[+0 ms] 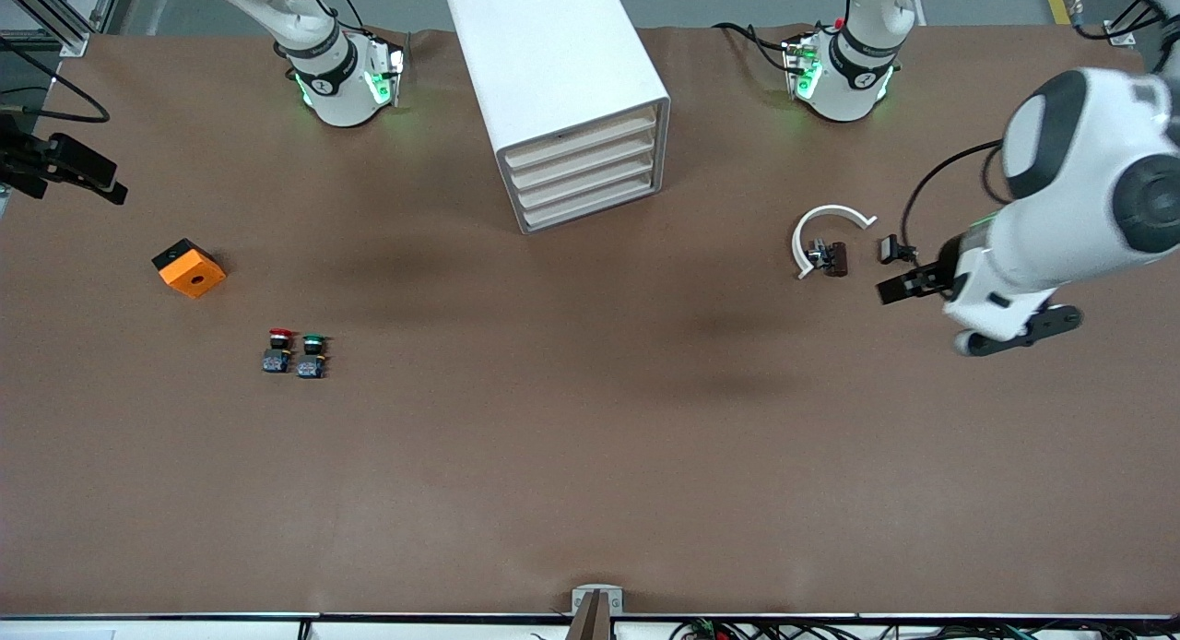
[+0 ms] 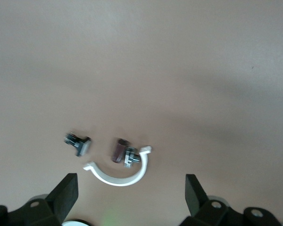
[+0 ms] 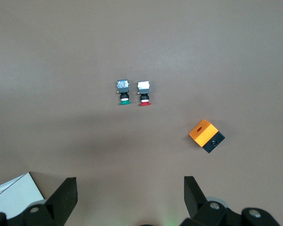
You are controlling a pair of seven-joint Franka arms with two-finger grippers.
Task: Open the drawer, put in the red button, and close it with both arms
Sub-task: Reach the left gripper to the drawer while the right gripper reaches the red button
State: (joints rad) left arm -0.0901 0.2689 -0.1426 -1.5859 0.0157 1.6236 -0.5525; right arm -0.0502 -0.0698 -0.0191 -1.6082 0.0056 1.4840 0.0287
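Note:
The red button (image 1: 277,349) lies on the brown table toward the right arm's end, beside a green-capped button (image 1: 313,354). It also shows in the right wrist view (image 3: 144,92). The white drawer cabinet (image 1: 562,96) stands between the two arm bases with all its drawers shut. My right gripper (image 1: 92,177) hangs open and empty, up in the air at the right arm's end; in its own wrist view (image 3: 130,197) the fingers are wide apart. My left gripper (image 1: 908,285) is open and empty over the table beside a white ring; its wrist view (image 2: 130,197) shows the fingers wide apart.
An orange box (image 1: 189,268) lies near the buttons, farther from the front camera, and shows in the right wrist view (image 3: 206,135). A white open ring (image 1: 825,234) and small dark parts (image 1: 830,257) lie toward the left arm's end. The cabinet's corner (image 3: 14,193) shows in the right wrist view.

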